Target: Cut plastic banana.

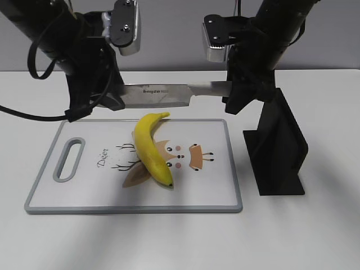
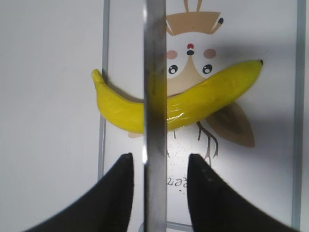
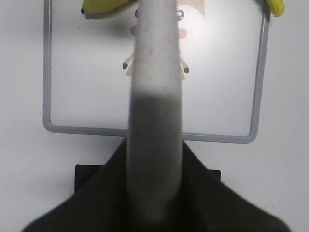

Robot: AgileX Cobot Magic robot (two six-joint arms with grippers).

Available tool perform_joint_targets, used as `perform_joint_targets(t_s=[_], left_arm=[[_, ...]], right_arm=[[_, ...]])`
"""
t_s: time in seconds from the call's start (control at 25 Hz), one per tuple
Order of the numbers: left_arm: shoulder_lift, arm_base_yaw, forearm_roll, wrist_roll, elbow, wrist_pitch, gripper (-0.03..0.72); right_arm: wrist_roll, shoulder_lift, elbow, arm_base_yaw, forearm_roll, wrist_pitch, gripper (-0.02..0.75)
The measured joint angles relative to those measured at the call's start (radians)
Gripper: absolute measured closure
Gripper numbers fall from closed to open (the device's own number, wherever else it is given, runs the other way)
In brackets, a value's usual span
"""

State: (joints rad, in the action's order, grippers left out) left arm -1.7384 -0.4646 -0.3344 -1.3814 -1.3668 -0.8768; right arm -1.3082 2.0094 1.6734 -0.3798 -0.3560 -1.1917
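Note:
The plastic banana [image 1: 153, 149] lies whole on the cutting board [image 1: 214, 191], stem toward the far edge, dark tip toward me. A steel knife [image 1: 163, 94] hangs level above the board's far edge, over the banana's stem end. My right gripper [image 1: 230, 93] is shut on the knife's grey handle [image 3: 154, 96]. My left gripper [image 1: 112, 101] is open, its fingers [image 2: 159, 157] straddling the blade [image 2: 155, 87] with a gap on each side. In the left wrist view the blade crosses above the banana [image 2: 207, 94]. The banana's two ends show in the right wrist view [image 3: 101, 6].
A black knife stand [image 1: 278, 152] stands right of the board; its base shows in the right wrist view [image 3: 91, 179]. The board has a handle slot [image 1: 68, 159] at its left end and a printed cartoon deer [image 1: 185, 157]. White table all around.

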Motion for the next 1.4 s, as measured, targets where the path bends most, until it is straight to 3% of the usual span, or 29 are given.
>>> perform_joint_targets(t_s=[0.16, 0.48, 0.96, 1.4], left_arm=[[0.000, 0.000, 0.000, 0.000, 0.000, 0.000, 0.362], [0.000, 0.001, -0.001, 0.005, 0.000, 0.000, 0.660], [-0.039, 0.009, -0.005, 0.013, -0.002, 0.001, 0.680], [-0.273, 0.027, -0.031, 0.011, -0.007, 0.108, 0.690]], right_arm=[[0.000, 0.000, 0.000, 0.000, -0.001, 0.002, 0.558], [-0.011, 0.000, 0.000, 0.000, 0.000, 0.007, 0.558], [-0.017, 0.042, 0.002, -0.002, 0.006, 0.025, 0.558], [-0.018, 0.220, 0.002, -0.003, 0.047, 0.140, 0.558]])
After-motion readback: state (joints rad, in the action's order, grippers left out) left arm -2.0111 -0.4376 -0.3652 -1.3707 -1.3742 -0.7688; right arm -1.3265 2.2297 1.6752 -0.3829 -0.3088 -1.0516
